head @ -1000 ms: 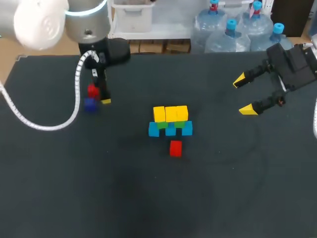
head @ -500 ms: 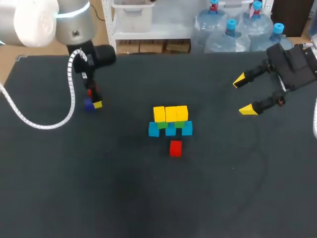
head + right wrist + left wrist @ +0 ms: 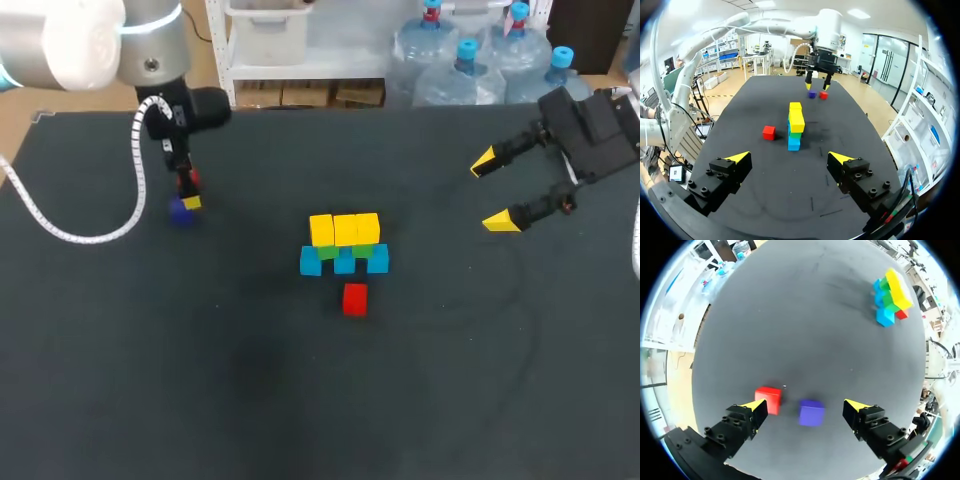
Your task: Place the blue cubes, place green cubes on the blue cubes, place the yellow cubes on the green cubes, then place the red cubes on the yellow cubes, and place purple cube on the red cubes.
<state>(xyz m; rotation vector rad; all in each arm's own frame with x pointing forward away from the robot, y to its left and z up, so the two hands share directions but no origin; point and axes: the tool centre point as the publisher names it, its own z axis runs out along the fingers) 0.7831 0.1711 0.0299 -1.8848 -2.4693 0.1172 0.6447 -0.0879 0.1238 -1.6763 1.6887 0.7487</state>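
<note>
Black table (image 3: 300, 400), 3 blue cubes (image 3: 344, 261), 2 red cubes (image 3: 354, 299), purple cube (image 3: 811, 412)

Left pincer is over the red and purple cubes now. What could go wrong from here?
1. The open left pincer straddles the purple cube, while the red cube sits just beside one fingertip. Closing here would likely take purple, though red goes on the stack next.
2. If the pincer descends as it is, that finger may clip the red cube and knock it aside.
</note>
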